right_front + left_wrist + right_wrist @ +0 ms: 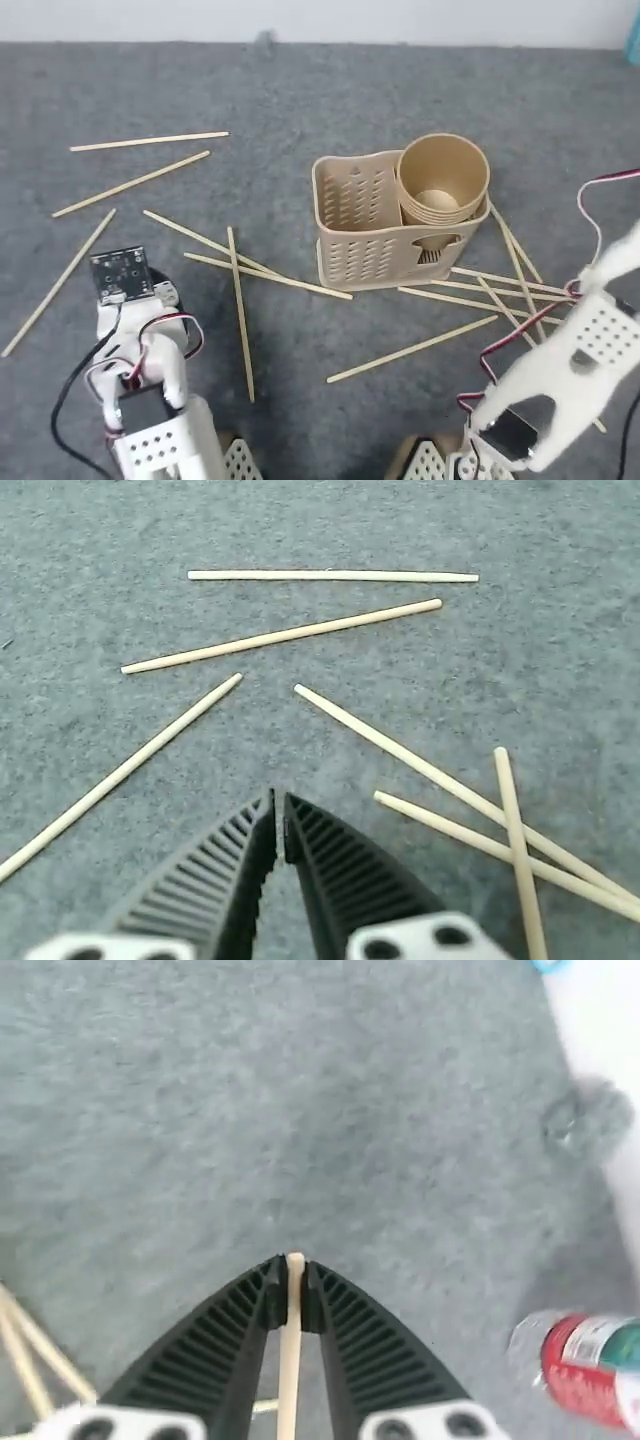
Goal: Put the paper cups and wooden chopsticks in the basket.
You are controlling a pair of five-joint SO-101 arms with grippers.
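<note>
A grey felt-like mat (300, 90) covers the table under soft, even light. A pale strip (320, 18) runs along the far edge (wall or bare tabletop, hard to tell). A teal object (634, 35) peeks in at the far right. Near the mat's edge, by a white surface (605, 1030), is a bottle (580, 1360) with a red-and-green label.

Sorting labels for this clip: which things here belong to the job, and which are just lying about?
Job: basket; paper cups stacked in it; loose chopsticks on the mat; one chopstick in the right pincer.
Lying about: bottle; blue item, cropped.
</note>
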